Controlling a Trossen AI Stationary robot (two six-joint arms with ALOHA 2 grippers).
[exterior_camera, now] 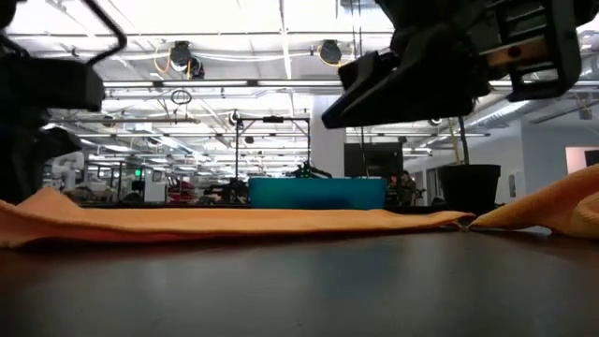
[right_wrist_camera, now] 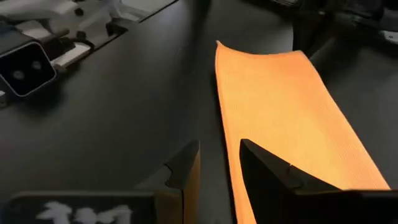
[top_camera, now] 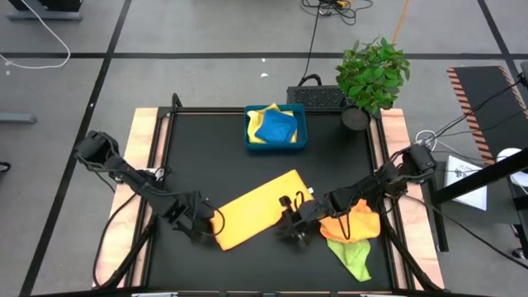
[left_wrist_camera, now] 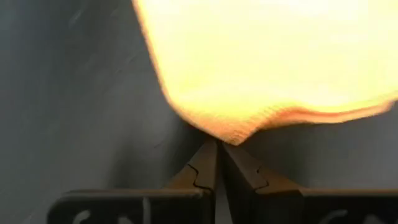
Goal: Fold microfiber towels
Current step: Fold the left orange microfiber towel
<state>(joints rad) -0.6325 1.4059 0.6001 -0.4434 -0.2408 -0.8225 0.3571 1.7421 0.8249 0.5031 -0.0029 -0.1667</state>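
Left claw: we see its fingers pressed together on the far-left corner of the orange-yellow towel, the tip of cloth pinched between them.
Right claw: fingers a little apart, empty, hovering just over the towel's near-right edge.
Orange-yellow towel: already folded into a long band, lying flat and slanted across the middle of the black tabletop.
Handling: we judge it light, soft and limp; it will sag and crease unless lifted by two corners together, so corners and hemmed edges are the places to grip.
Texture: fine woven nap, stitched hem, matte.
Waiting towels: an orange one crumpled on a lime green one, at the near right.
Blue tray: rigid, rectangular, at the far side, holding blue and pale yellow cloths.
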